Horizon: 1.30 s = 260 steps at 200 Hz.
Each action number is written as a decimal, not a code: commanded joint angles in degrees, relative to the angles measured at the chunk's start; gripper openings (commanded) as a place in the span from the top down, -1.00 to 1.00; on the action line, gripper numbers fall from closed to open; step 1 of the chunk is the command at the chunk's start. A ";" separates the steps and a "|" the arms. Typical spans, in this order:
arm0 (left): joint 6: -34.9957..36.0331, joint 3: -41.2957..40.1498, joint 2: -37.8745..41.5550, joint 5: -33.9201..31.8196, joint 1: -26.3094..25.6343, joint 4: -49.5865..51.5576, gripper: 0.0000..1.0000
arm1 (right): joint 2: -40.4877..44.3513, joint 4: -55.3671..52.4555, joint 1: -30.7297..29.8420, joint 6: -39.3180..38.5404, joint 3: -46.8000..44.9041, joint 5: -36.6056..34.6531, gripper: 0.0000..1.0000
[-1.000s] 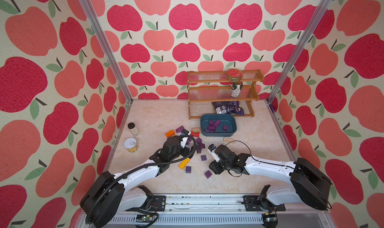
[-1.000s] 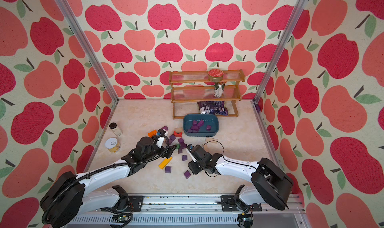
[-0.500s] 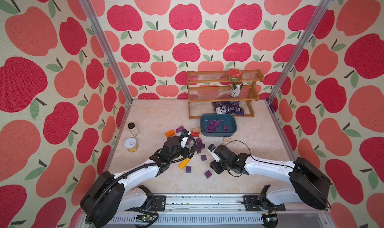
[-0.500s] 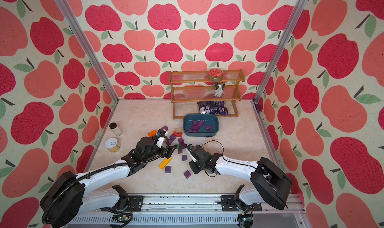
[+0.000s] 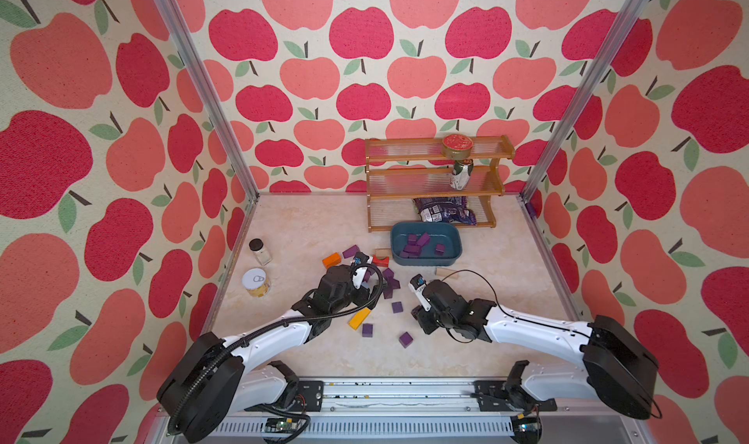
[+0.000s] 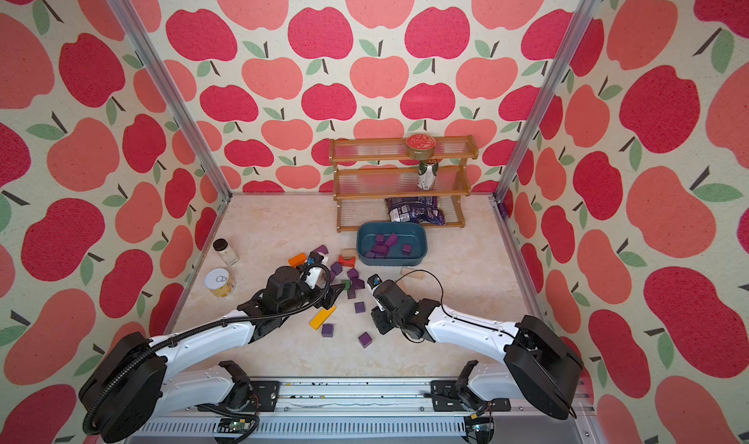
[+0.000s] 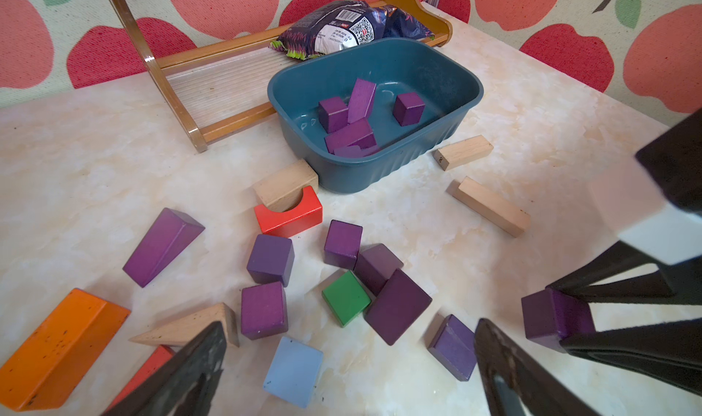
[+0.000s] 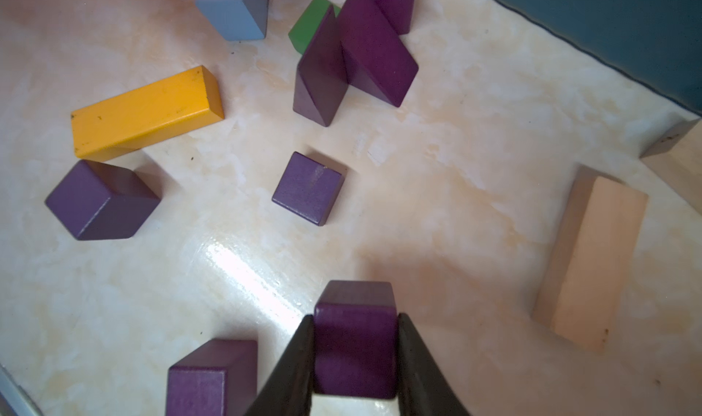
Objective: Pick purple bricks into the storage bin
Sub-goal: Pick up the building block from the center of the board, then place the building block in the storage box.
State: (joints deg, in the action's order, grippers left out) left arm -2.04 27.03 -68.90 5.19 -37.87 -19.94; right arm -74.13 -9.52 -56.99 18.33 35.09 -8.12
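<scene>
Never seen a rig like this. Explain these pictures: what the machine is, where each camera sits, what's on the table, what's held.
This is a robot with two arms, the left arm and the right arm, each ending in a two-fingered gripper. Both top views look down on the whole scene from one overhead camera head; the other two pictures come from cameras on the arms' wrists. On the table lie loose purple bricks, blocks of other colours such as a yellow block, and a teal storage bin already holding several purple pieces. Behind it stands a wooden rack. The right gripper is shut on a purple cube. The left gripper is open and holds nothing.
</scene>
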 commanded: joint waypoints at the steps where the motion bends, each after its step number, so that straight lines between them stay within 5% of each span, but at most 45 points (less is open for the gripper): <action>1: 0.37 1.71 -0.67 0.52 -0.16 0.87 -0.99 | 1.48 -1.60 -0.29 1.11 0.58 -1.75 0.31; 147: 0.38 1.71 -0.51 0.43 -0.11 1.08 -0.99 | 4.36 -3.71 7.80 -1.35 6.79 -1.22 0.32; 260: 0.55 1.82 -0.53 0.23 -0.12 1.32 -0.99 | 1.35 -2.37 22.56 -3.82 16.94 4.02 0.32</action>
State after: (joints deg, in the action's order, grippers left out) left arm -2.04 27.38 -69.12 5.19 -37.87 -19.49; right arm -70.89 -12.47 -37.63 15.90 49.21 -5.82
